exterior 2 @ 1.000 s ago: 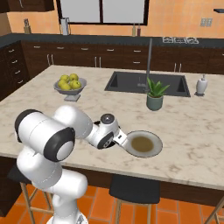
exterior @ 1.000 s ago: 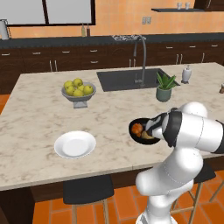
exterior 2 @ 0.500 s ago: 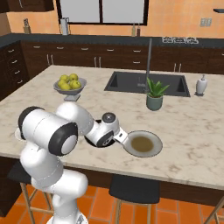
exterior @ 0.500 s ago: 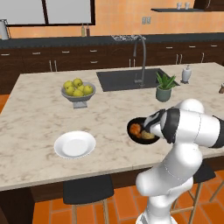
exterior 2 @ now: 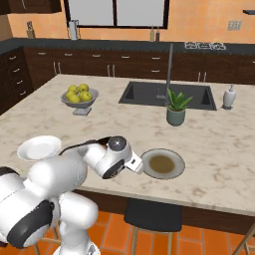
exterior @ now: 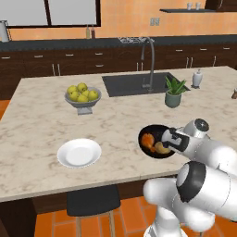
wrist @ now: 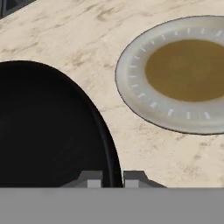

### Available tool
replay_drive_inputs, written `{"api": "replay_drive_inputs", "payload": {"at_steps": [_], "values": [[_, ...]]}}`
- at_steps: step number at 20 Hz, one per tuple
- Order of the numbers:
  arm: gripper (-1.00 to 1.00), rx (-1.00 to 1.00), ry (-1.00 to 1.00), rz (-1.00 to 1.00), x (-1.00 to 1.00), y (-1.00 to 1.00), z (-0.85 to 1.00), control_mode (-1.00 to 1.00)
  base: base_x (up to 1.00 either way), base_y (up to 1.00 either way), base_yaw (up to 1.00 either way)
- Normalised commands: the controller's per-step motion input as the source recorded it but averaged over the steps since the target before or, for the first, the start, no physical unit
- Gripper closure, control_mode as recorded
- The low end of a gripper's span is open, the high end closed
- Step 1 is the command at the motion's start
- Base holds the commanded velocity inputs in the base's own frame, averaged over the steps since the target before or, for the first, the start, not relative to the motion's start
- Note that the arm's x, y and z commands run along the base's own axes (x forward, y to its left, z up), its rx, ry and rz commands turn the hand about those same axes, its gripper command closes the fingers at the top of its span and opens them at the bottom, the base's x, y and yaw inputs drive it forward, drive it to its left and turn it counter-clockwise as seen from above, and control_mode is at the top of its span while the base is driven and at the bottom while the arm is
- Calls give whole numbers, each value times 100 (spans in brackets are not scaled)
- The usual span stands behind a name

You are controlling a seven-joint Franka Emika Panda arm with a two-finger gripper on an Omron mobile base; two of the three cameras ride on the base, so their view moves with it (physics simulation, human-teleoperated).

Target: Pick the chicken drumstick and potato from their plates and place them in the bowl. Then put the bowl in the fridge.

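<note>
The black bowl point(exterior: 155, 141) sits near the island's front edge. Inside it lie the orange-brown chicken drumstick point(exterior: 147, 139) and the tan potato point(exterior: 161, 147). My gripper point(exterior: 169, 140) is at the bowl's right side, shut on its rim. In the hand view the bowl point(wrist: 43, 131) is at the left and its rim runs down between my gripper's point(wrist: 111, 178) two fingertips. Just right of the bowl lies the grey-beige plate point(wrist: 131, 87), also seen from the right base point(exterior 2: 175, 169), with nothing on it. The white plate point(exterior: 79, 152) lies bare to the left. The fridge is out of view.
A grey footed fruit bowl point(exterior: 83, 97) with yellow-green fruits stands at the island's back left. The sink point(exterior: 134, 84) with its tall faucet lies behind, a potted plant point(exterior: 174, 92) and a soap dispenser point(exterior: 197, 78) to its right. A dark stool point(exterior: 91, 201) stands below the front edge.
The jaws have closed onto the bowl's rim. The hand and bowl shifted a little to the right and toward the front edge; the plates stayed where they were.
</note>
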Motion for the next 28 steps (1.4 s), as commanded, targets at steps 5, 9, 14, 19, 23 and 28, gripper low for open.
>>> {"api": "replay_drive_inputs", "payload": {"at_steps": [5, 9, 14, 19, 23, 28], "values": [[100, 11, 14, -20, -74, 0, 100, -100, 0, 0, 0], [100, 16, 14, -23, -66, 0, 83, -100, 0, 0, 0], [100, 11, -4, -13, -53, 19, 48, -100, 0, 0, 0], [100, 7, -5, -11, -15, 58, 36, -100, 0, 0, 0], [100, 15, 1, -24, -32, 54, 36, -100, 0, 0, 0], [100, 17, 0, -34, -57, 60, 12, -100, 0, 0, 0]]}}
